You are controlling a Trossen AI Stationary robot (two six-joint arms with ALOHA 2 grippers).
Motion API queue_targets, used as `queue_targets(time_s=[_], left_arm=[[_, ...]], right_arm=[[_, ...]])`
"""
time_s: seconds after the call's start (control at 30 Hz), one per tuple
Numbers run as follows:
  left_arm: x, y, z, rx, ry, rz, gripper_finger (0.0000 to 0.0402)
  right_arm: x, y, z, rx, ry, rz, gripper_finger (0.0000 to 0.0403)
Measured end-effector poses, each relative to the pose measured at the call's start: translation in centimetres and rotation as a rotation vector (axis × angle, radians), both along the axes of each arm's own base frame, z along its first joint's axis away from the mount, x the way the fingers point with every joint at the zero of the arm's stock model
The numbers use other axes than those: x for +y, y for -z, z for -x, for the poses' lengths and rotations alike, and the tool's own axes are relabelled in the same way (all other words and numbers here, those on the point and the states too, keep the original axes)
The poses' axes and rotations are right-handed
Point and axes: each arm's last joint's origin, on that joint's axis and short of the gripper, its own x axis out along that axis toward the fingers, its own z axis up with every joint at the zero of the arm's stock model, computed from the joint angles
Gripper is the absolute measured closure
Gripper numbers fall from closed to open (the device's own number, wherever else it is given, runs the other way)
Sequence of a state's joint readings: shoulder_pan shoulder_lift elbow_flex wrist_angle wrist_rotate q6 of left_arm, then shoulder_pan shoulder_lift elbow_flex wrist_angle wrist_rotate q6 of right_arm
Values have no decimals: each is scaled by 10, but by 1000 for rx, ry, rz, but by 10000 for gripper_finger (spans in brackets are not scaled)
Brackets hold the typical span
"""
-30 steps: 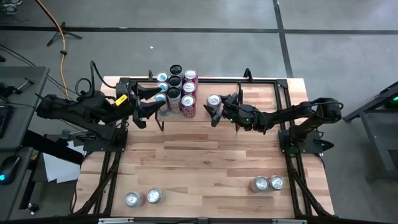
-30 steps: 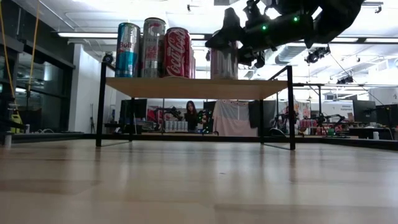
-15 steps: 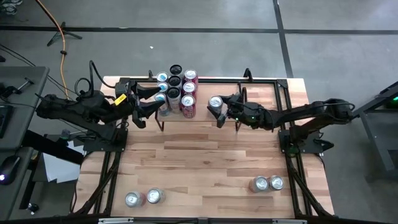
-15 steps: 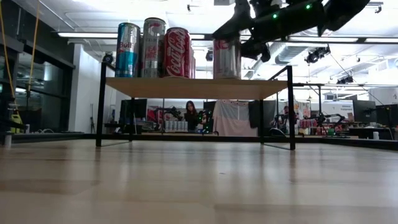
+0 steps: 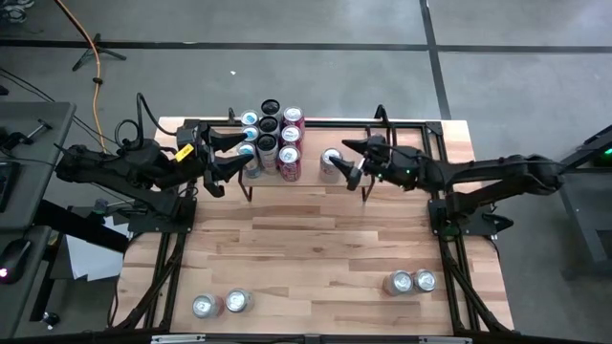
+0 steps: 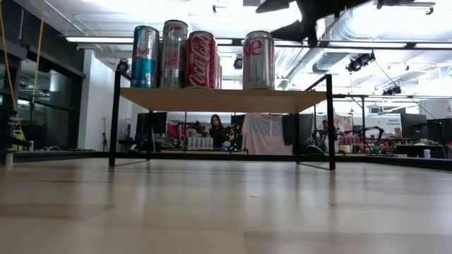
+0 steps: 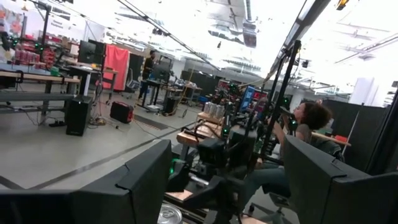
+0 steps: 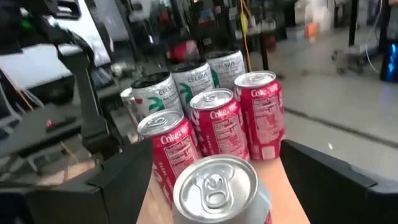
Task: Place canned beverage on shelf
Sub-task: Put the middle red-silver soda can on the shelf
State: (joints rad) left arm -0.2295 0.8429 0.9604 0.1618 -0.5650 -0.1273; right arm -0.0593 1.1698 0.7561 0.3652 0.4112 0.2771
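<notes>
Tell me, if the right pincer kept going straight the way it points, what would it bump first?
Most likely the silver can standing right before the open right pincer on the shelf; behind it stand the red cans.

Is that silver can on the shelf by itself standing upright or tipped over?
Upright. The silver can stands straight on the shelf, apart from the other cans; the right gripper is open beside it.

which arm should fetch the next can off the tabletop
Probably the right: its pincer is open, beside the silver can standing free on the wood-topped shelf. Two silver cans stand on its side. The left pincer waits by the shelf.
</notes>
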Motion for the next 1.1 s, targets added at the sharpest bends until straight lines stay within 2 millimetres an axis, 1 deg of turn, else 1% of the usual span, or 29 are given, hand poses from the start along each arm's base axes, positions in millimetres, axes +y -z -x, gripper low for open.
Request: queue_targets(time_s=[0.07,0.23,0.3,0.37,0.43,0.5,0.57,0.63,0.67,0.73,0.77,0.83,0.9,0.97,1.1], left_arm=[[0,0,0,0,0,0,161],[0,0,0,-2,1,0,161],[0,-1,1,-4,1,0,161],[0,0,1,-3,1,0,161],[0,0,1,-3,1,0,161],[0,-1,1,-5,2,0,161],[0,-1,2,-6,1,0,161],[0,-1,2,-1,-3,-14,161],[0,-1,2,1,-6,-25,161],[1,-3,2,-9,-11,-39,161],[1,-3,2,-14,-12,-40,161],[1,-4,3,-18,-13,-40,161],[1,-4,3,-18,-18,-38,161],[1,-4,4,-21,-21,-36,161],[1,-4,4,-23,-22,-35,161]], right_arm=[[0,-16,1,72,-3,-24,68],[4,-60,5,326,-69,-29,76],[7,-73,11,407,-83,-25,91],[12,-79,16,443,-90,-22,118],[17,-76,20,492,-97,-36,161],[25,-64,22,537,-101,-65,219],[32,-43,22,582,-93,-113,293],[39,-21,19,573,-82,-162,366],[41,-12,17,554,-85,-181,384],[43,-1,14,494,-52,-230,382],[43,1,13,462,-19,-247,381],[41,5,13,455,41,-240,391],[38,4,12,447,97,-221,399],[32,1,11,434,122,-223,397],[20,-2,7,414,127,-257,401]])
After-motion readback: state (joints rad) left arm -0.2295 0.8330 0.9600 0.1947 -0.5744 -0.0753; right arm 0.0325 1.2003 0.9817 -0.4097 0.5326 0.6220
